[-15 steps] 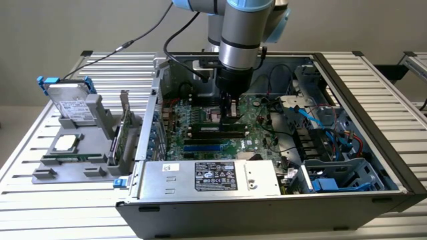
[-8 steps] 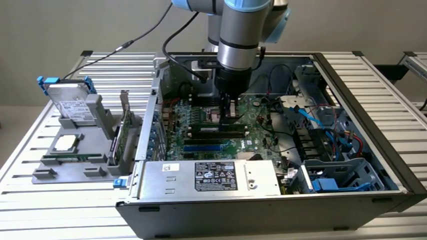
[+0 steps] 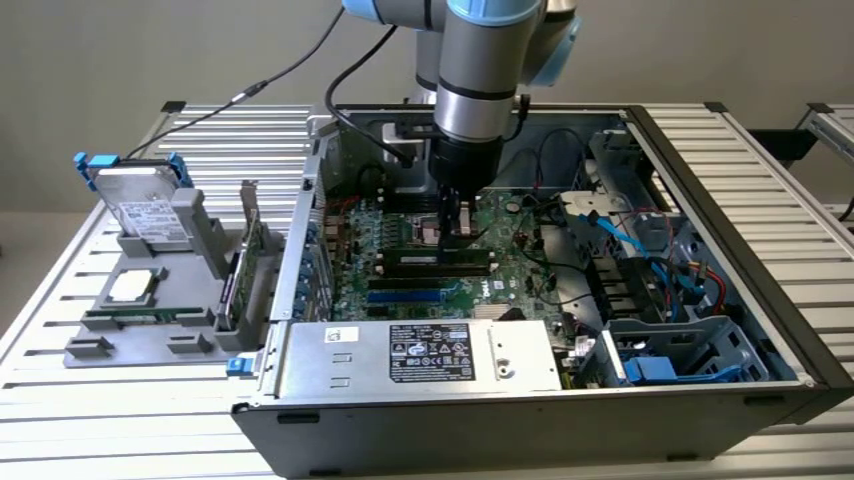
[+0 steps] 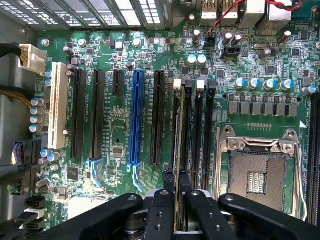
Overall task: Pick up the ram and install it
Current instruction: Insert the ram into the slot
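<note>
Wrist view: our end effector (image 4: 176,200), nearly closed, pinches the ram (image 4: 175,135) edge-on above the memory slots (image 4: 199,130) beside the CPU socket (image 4: 255,175).
— Agreed. If we're tilted or offset, we could jam it.

The ram (image 4: 176,140) in the tool (image 4: 176,182) — at the memory slots (image 4: 200,125), beside the socket (image 4: 257,172).

Soft, even light from above fills the exterior view. The ribbed pale metal table (image 3: 80,330) is bright, while the inside of the open black computer case (image 3: 787,330) sits dimmer under the arm's shadow. In the wrist view the green motherboard (image 4: 120,125) is evenly lit and glare whitens the slotted metal case wall (image 4: 125,12). The black gripper (image 4: 176,180) reads dark, and the thin green ram (image 4: 175,150) clamped in it catches a pale edge of light.
</note>
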`<act>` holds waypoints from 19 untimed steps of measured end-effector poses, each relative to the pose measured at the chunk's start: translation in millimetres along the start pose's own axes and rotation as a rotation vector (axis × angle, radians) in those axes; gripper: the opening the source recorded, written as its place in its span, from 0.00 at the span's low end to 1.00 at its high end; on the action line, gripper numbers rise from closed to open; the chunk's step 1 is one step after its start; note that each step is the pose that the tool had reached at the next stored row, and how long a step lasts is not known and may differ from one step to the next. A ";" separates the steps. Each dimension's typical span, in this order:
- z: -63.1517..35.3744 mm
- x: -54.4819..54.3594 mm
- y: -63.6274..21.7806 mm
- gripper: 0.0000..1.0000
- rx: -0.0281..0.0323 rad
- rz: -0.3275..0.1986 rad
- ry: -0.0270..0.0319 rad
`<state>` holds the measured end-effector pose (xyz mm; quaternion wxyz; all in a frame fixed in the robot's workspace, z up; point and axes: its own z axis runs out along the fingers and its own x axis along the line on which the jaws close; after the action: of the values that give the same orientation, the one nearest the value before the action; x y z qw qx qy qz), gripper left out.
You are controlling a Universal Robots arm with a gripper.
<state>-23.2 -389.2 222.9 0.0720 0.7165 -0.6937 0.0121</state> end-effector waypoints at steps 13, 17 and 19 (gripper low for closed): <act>1.4 -0.2 0.0 0.14 0.0004 -0.003 0.0033; 2.4 -0.3 -0.1 0.14 0.0011 -0.003 0.0035; 2.6 -0.3 0.0 0.14 0.0013 -0.003 0.0040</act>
<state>-23.4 -389.2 220.2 0.0729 0.7177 -0.6923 0.0139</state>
